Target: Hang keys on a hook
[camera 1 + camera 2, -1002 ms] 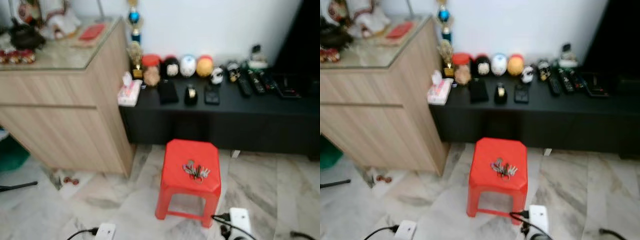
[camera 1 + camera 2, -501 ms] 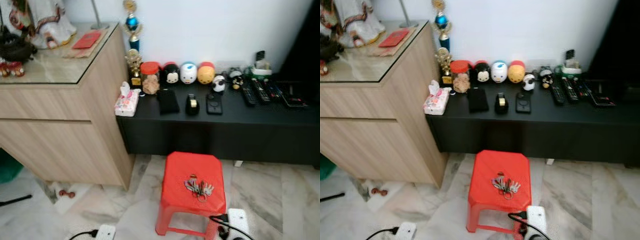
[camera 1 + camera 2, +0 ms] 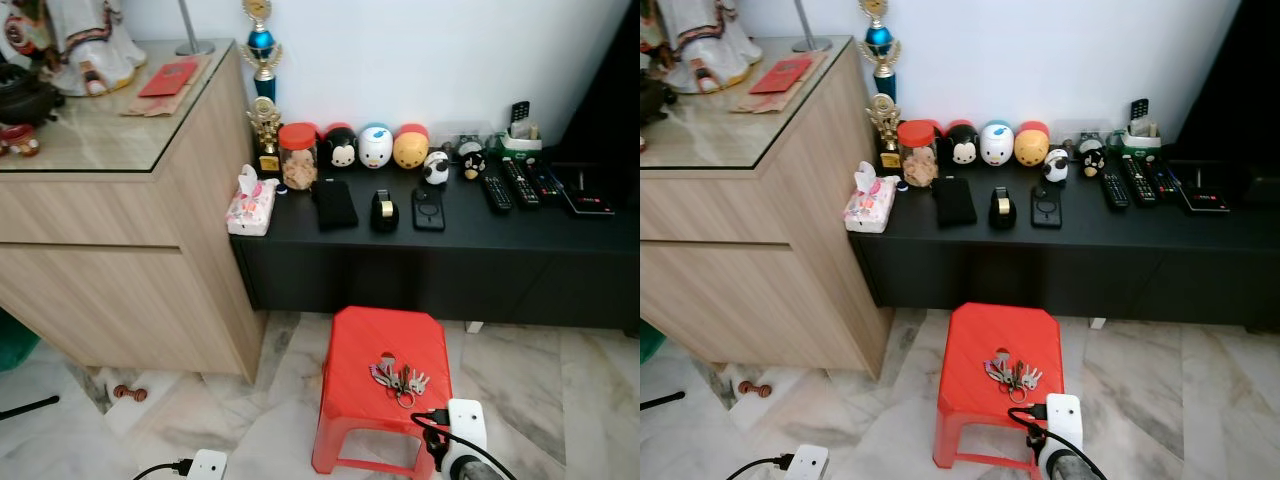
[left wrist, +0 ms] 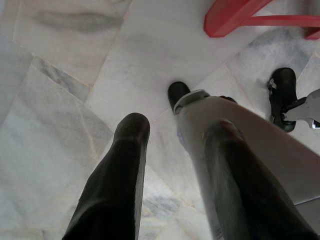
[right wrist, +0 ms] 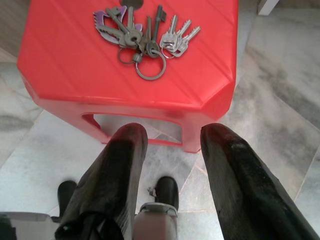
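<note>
Keys (image 5: 142,37) lie mid-stool (image 5: 60,65) (fingers parted); right gripper (image 5: 170,137) nearby.

The right gripper (image 5: 170,137) hangs above the marble floor (image 5: 280,90) with its two black fingers (image 5: 120,165) spread apart, just in front of the red stool (image 5: 75,60). On the stool's flat top lies a bunch of keys (image 5: 142,35), fanned out around a metal ring (image 5: 150,65), and nothing touches them. Between the fingers, lower down, I can see a grey part with a dark foot, but it is not clear what it is.
</note>
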You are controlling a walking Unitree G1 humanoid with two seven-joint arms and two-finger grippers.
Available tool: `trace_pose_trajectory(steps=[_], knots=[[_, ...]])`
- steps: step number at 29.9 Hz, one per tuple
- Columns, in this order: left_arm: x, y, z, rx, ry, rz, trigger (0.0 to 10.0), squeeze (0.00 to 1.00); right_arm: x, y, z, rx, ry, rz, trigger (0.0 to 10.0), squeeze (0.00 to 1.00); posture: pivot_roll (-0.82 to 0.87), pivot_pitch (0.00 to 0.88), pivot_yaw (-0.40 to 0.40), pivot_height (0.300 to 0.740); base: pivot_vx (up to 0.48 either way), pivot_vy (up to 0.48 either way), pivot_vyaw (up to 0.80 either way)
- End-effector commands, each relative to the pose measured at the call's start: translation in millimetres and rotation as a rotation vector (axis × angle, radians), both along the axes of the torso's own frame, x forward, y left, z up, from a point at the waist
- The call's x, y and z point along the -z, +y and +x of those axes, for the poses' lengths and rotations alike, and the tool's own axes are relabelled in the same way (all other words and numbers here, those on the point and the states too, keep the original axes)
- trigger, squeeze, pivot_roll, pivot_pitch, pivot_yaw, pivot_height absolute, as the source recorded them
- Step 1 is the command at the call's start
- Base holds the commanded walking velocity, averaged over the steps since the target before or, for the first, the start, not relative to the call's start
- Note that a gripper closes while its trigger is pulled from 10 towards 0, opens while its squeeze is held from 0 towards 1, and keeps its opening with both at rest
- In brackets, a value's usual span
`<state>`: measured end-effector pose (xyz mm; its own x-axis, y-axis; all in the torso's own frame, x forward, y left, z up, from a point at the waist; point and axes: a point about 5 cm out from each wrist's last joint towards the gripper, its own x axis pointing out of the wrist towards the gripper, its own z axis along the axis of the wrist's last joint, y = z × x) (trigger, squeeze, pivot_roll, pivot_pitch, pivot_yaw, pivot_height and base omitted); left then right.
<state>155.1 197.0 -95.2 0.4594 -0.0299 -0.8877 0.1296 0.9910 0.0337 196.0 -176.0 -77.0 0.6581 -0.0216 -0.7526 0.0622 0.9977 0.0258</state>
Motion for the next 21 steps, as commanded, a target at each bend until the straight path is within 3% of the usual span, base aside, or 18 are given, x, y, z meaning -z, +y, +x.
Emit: trace_pose_trajectory(steps=[1,11,18,21], knots=[[1.6,3.0,-4.9,-0.001,0.017,0.015,10.0,0.00,-4.4,-1.5,6.5,0.010,-0.039,-0.008,10.0,0.00,-0.16,0.025,0.029,0.740,0.000,0.000,0.00],[1.6,4.1,-5.1,-0.015,0.011,0.025,10.0,0.00,-10.7,-1.6,15.1,0.023,-0.101,0.007,10.0,0.00,-0.16,0.031,0.029,0.740,0.000,0.000,0.00],[-3.5,9.4,1.6,-0.114,-0.117,0.088,10.0,0.00,-13.2,-2.3,18.1,0.032,-0.128,0.003,10.0,0.00,-0.16,0.047,0.031,0.740,0.000,0.000,0.00],[-6.3,9.9,4.4,-0.171,-0.181,0.075,10.0,0.00,-14.7,-3.0,19.3,0.038,-0.147,0.005,10.0,0.00,-0.16,0.055,0.031,0.740,0.000,0.000,0.00]])
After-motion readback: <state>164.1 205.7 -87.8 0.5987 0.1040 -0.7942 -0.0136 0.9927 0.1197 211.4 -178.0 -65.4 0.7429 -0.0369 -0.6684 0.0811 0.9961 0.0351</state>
